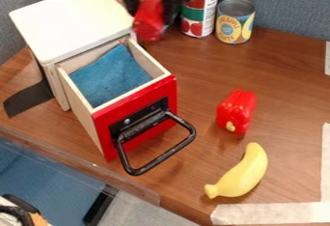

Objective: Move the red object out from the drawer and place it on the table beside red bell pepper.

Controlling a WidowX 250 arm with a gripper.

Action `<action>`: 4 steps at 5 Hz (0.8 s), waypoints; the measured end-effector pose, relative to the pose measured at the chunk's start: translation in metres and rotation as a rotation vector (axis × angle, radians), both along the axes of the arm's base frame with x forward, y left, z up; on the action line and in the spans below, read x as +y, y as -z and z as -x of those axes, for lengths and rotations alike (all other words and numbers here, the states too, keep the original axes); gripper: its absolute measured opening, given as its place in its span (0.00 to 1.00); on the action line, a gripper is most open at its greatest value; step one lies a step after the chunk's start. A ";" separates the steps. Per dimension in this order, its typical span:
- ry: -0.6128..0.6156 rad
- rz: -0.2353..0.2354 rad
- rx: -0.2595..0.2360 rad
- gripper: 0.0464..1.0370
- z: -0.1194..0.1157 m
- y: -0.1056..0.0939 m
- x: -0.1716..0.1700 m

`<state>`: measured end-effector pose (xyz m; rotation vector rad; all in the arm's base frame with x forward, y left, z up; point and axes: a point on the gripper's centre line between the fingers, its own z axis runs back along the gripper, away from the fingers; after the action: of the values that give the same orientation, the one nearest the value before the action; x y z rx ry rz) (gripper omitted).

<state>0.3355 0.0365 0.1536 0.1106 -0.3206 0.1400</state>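
Claw closed snugly about red object, beyond red bell pepper: lower fully to table beside pepper before release

Brown wood-grain table against a gray-blue fabric partition
Pale tape strips mark its right side; beyond the front edge, gray floor lies beside a blue surface.
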 end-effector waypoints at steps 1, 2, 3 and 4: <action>0.005 0.012 0.012 0.70 -0.028 0.004 -0.010; 0.016 0.015 0.050 0.70 -0.049 0.025 -0.020; 0.035 0.030 0.092 0.70 -0.067 0.050 -0.031; 0.060 0.026 0.120 0.70 -0.081 0.073 -0.047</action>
<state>0.4169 -0.0100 0.0806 0.0829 -0.2021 0.0779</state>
